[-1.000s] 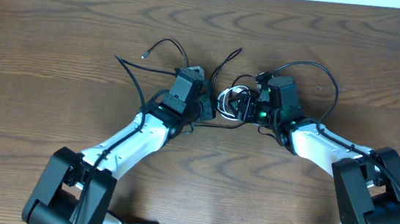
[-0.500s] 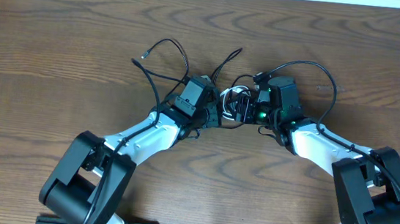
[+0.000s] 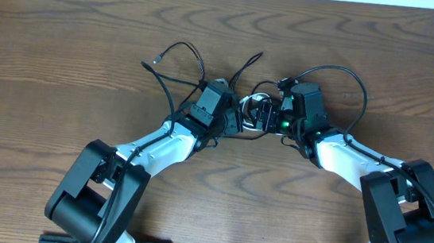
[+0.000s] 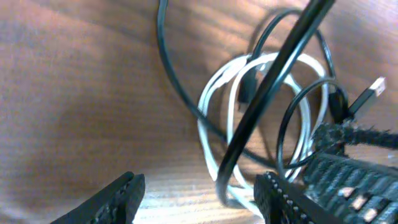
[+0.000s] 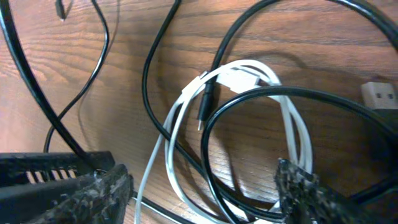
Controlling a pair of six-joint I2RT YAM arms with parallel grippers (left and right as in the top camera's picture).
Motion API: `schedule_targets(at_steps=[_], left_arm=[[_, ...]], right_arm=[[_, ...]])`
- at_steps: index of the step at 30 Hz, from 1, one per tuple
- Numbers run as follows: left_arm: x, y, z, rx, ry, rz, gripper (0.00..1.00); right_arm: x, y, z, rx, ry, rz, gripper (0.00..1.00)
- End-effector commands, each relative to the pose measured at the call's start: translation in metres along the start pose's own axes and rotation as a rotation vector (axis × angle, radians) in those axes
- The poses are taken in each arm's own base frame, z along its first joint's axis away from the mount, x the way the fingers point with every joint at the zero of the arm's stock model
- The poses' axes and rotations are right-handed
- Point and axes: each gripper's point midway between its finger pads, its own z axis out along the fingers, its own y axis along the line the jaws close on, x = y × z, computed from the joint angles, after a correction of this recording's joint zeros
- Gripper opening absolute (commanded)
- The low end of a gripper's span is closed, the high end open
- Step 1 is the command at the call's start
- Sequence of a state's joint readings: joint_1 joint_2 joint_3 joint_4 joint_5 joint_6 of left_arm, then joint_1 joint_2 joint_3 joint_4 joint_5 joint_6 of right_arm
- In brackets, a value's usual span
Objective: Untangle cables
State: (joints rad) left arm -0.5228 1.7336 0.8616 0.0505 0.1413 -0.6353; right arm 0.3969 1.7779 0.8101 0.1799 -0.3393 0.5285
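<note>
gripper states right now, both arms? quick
Left gripper: open, jaws wide over the white cable, nothing gripped.
Right gripper: open, jaws wide over the same tangle, nothing gripped.

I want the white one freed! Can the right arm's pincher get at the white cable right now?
Probably yes. The right gripper hangs open close over the white cable, with nothing solid between. But loops of the black cable cross over the white one, so it may catch both.

Left gripper [image 4: 199, 190] swung right, in toward tangle. Black cable [image 3: 184, 45] slack at left dragged rightward with it. Left and right gripper [image 5: 202, 182] jaws apparently widened; overhead hid fingers.
</note>
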Motion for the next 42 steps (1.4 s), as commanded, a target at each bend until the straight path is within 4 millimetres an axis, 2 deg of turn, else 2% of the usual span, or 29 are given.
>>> schedule_targets(at_steps=[1, 3, 11, 19, 24, 34, 37, 42], left_arm=[[-0.007, 0.001, 0.002, -0.014, -0.033, -0.004, 0.62], [-0.011, 0.002, 0.002, -0.022, -0.051, -0.004, 0.62], [-0.015, 0.005, 0.002, -0.041, -0.075, -0.004, 0.62], [-0.007, 0.012, 0.002, -0.070, -0.041, 0.007, 0.56], [-0.007, 0.013, 0.002, -0.075, -0.040, 0.014, 0.56], [-0.004, 0.015, 0.002, -0.083, -0.029, 0.058, 0.56], [-0.003, 0.017, 0.002, -0.089, -0.022, 0.058, 0.51], [-0.006, 0.024, 0.001, -0.131, -0.042, 0.059, 0.50]], right_arm=[[0.004, -0.007, 0.003, 0.028, 0.005, -0.008, 0.68], [0.003, -0.008, 0.003, 0.034, 0.001, -0.009, 0.66], [0.000, -0.021, 0.002, 0.107, -0.025, -0.005, 0.73], [-0.001, -0.042, -0.001, 0.221, -0.051, 0.075, 0.84], [0.003, -0.044, -0.002, 0.230, -0.040, 0.080, 0.84], [0.006, -0.045, -0.002, 0.233, -0.028, 0.082, 0.94], [0.006, -0.044, -0.001, 0.231, -0.027, 0.082, 0.99], [0.006, -0.044, -0.001, 0.231, -0.027, 0.082, 0.99]])
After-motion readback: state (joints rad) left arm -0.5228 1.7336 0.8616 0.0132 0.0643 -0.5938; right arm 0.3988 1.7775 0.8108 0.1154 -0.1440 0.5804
